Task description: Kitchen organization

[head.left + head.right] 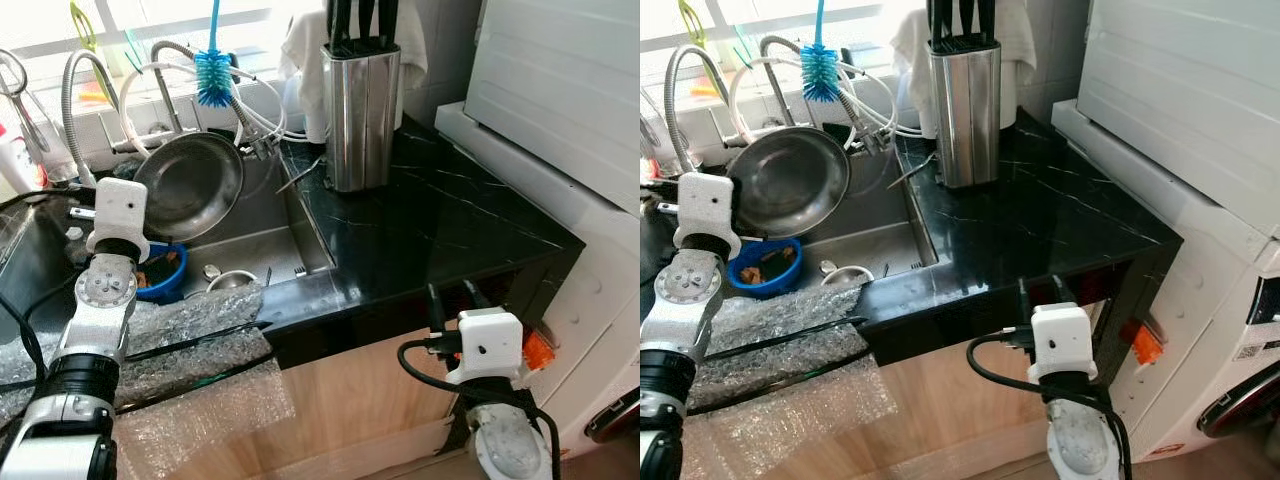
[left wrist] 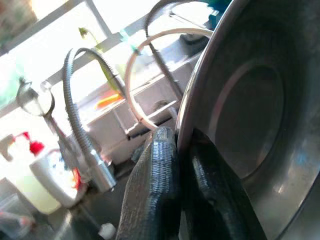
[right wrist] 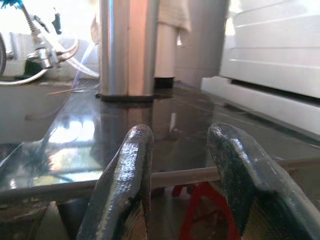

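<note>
A round steel pan [image 1: 192, 183] is held up tilted over the sink [image 1: 255, 245], leaning toward the taps. My left gripper [image 2: 182, 150] is shut on the pan's rim, one finger on each side of the metal; its white wrist [image 1: 120, 212] sits at the pan's left edge. My right gripper [image 3: 180, 145] is open and holds nothing, low at the front edge of the black counter [image 1: 440, 215]; its fingers [image 1: 436, 303] point up at the counter's lip.
A steel knife block [image 1: 360, 115] stands at the counter's back left. A blue brush [image 1: 212, 80] hangs by the tap hoses. A blue bowl [image 1: 168, 272] lies in the sink. Bubble wrap [image 1: 190, 335] covers the near-left surface. White appliances [image 1: 560, 100] stand on the right.
</note>
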Controlling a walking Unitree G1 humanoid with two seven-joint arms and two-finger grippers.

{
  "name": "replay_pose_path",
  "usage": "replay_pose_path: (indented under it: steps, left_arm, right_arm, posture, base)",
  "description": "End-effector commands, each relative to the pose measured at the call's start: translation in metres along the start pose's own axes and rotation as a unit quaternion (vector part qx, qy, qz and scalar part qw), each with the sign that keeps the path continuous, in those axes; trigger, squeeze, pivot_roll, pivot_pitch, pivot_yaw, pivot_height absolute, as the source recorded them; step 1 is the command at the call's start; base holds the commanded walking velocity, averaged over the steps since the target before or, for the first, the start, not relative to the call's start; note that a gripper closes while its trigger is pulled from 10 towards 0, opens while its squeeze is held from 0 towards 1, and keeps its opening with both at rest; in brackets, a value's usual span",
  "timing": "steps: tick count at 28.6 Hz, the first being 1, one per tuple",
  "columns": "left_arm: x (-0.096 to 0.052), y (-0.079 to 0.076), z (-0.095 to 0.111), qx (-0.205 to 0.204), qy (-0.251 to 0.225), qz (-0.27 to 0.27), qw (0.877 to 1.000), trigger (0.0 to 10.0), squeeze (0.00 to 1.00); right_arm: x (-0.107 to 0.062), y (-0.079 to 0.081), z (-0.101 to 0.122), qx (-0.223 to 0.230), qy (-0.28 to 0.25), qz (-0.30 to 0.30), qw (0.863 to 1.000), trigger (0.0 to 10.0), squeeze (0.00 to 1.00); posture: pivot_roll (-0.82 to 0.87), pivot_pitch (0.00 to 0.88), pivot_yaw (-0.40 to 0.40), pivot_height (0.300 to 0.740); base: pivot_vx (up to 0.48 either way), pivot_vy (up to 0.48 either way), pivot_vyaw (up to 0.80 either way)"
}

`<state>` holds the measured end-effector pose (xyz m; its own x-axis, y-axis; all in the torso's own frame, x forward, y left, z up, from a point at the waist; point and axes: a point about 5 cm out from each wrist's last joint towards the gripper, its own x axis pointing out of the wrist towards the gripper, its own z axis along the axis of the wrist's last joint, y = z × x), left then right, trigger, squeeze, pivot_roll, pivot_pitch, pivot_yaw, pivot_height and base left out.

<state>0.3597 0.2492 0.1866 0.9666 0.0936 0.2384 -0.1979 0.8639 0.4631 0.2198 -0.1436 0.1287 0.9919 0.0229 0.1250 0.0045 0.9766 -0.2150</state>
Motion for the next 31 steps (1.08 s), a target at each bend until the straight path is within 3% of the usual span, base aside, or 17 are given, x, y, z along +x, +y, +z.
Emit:
replay_pose_path:
  steps: [1,3,5,6,7,9,10,12,13,16,23,31]
  left_arm:
    - [0.005,0.002,0.005,0.038,-0.014,-0.003,0.999,10.0,0.00]
    - [0.006,0.002,0.004,0.039,-0.015,-0.003,0.999,10.0,0.00]
    - [0.013,-0.010,0.005,0.144,-0.007,-0.068,0.987,10.0,0.00]
    - [0.013,-0.010,0.005,0.144,-0.007,-0.068,0.987,10.0,0.00]
    - [0.015,-0.014,0.005,0.192,-0.005,-0.090,0.977,10.0,0.00]
    - [0.020,-0.021,0.006,0.250,-0.006,-0.112,0.962,10.0,0.00]
    - [0.020,-0.021,0.006,0.250,-0.006,-0.112,0.962,10.0,0.00]
    - [0.024,-0.032,0.006,0.311,0.002,-0.141,0.940,10.0,0.00]
    - [0.024,-0.032,0.006,0.311,0.002,-0.141,0.940,10.0,0.00]
    - [0.024,-0.044,0.002,0.363,0.011,-0.166,0.917,10.0,0.00]
    - [0.025,-0.054,0.001,0.401,0.017,-0.182,0.897,10.0,0.00]
    - [0.027,-0.059,0.001,0.418,0.017,-0.184,0.889,10.0,0.00]
  right_arm:
    - [-0.001,-0.001,0.004,0.001,-0.004,-0.008,1.000,10.0,0.00]
    - [-0.002,-0.001,0.004,0.001,-0.004,-0.008,1.000,10.0,0.00]
    - [0.001,-0.004,0.006,-0.010,-0.010,-0.005,1.000,10.0,0.00]
    - [0.001,-0.004,0.006,-0.010,-0.010,-0.005,1.000,10.0,0.00]
    - [0.002,-0.005,0.007,-0.013,-0.013,-0.005,1.000,10.0,0.00]
    - [0.004,-0.006,0.008,-0.015,-0.014,-0.006,1.000,10.0,0.00]
    - [0.004,-0.006,0.008,-0.015,-0.014,-0.006,1.000,10.0,0.00]
    - [0.005,-0.006,0.009,-0.014,-0.016,-0.009,1.000,10.0,0.00]
    - [0.005,-0.006,0.009,-0.014,-0.016,-0.009,1.000,10.0,0.00]
    - [0.005,-0.006,0.010,-0.013,-0.016,-0.012,1.000,10.0,0.00]
    - [0.006,-0.005,0.011,-0.011,-0.016,-0.017,1.000,10.0,0.00]
    - [0.008,-0.003,0.011,-0.005,-0.015,-0.017,1.000,10.0,0.00]
  posture:
    - [-0.14,0.000,0.137,0.740]
    - [-0.14,0.000,0.137,0.740]
    - [-0.14,0.000,0.140,0.740]
    - [-0.14,0.000,0.140,0.740]
    - [-0.14,0.000,0.140,0.740]
    - [-0.15,0.000,0.142,0.740]
    - [-0.15,0.000,0.142,0.740]
    - [-0.15,0.000,0.146,0.740]
    - [-0.15,0.000,0.146,0.740]
    - [-0.16,0.000,0.152,0.740]
    - [-0.16,0.000,0.156,0.740]
    - [-0.16,0.000,0.157,0.740]
  base:
    - [0.000,0.000,0.00]
    - [0.000,0.000,0.00]
    - [0.000,0.000,0.00]
    - [0.000,0.000,0.00]
    - [0.000,0.000,0.00]
    - [0.000,0.000,0.00]
    - [0.000,0.000,0.00]
    - [0.000,0.000,0.00]
    - [0.000,0.000,0.00]
    - [0.000,0.000,0.00]
    - [0.000,0.000,0.00]
    - [0.000,0.000,0.00]
